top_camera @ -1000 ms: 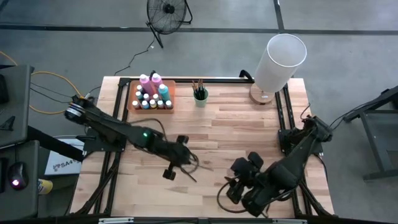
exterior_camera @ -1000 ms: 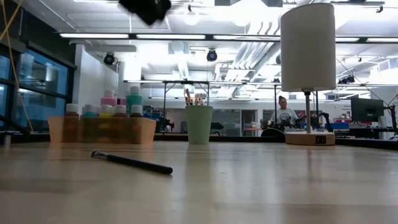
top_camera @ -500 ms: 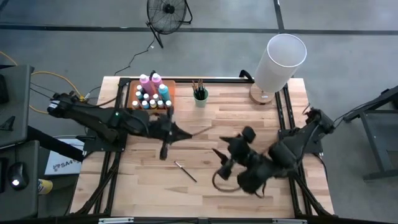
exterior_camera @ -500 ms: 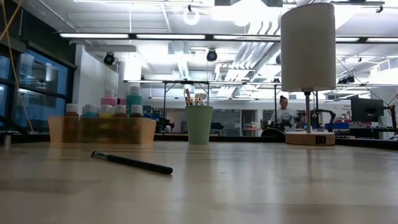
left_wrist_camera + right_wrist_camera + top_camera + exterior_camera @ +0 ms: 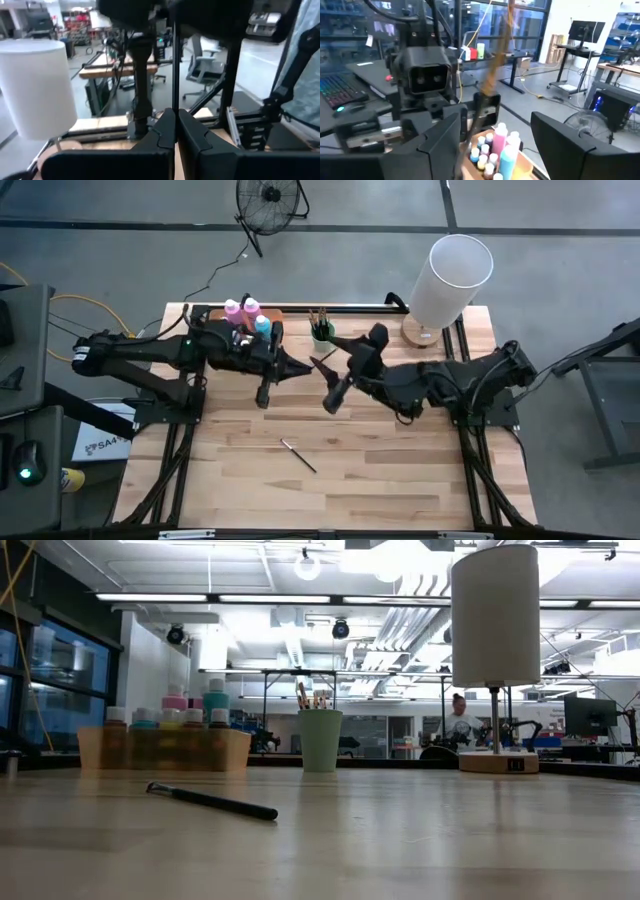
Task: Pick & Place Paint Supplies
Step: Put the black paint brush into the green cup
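Both arms have swung up beside the green cup (image 5: 322, 333); left jaws pinched shut, right jaws spread wide.

Brush (image 5: 298, 455) lies mid-table (well apart from tray (image 5: 270, 343) and cup (image 5: 322, 338)).

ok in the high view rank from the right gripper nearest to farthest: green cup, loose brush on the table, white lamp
From the right gripper:
1. Green cup, just behind it at the table's back edge.
2. Loose brush, out on the front boards.
3. White lamp, back right corner.
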Robot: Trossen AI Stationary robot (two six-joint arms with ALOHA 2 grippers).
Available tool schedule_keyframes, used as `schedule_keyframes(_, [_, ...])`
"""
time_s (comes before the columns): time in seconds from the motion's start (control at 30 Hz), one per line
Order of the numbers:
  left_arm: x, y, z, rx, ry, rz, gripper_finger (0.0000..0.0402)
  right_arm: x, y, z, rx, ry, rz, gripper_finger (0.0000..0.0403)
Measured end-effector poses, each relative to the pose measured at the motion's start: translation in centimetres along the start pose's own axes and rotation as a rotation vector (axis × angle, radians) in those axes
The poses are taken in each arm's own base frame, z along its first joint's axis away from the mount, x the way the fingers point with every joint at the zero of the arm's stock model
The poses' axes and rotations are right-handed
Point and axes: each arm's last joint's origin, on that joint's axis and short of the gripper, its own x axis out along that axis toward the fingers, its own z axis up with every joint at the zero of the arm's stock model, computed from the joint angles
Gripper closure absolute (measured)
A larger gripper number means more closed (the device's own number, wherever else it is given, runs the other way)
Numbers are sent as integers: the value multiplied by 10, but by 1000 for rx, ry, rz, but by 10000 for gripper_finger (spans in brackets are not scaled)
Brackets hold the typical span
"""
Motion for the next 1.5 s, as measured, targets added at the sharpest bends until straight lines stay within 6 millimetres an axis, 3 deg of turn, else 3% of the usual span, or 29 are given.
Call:
schedule_keyframes(0.4, [-11, 23, 12, -4, -94, -16, 401, 0, -10, 21, -31, -116, 46, 217])
schedule_keyframes(0.77, [-11, 24, 12, -8, -93, -10, 401, 16, -25, 26, -71, -155, 101, 231])
schedule_keyframes(1.07, [-11, 24, 12, -23, -93, -8, 401, -2, -42, 47, -32, -227, 172, 280])
schedule_keyframes(1.27, [-11, 24, 12, -24, -93, -1, 401, 0, -43, 46, -45, -222, 173, 316])
schedule_keyframes(1.5, [-11, 24, 12, -25, -93, 2, 401, 3, -43, 45, -57, -224, 185, 321])
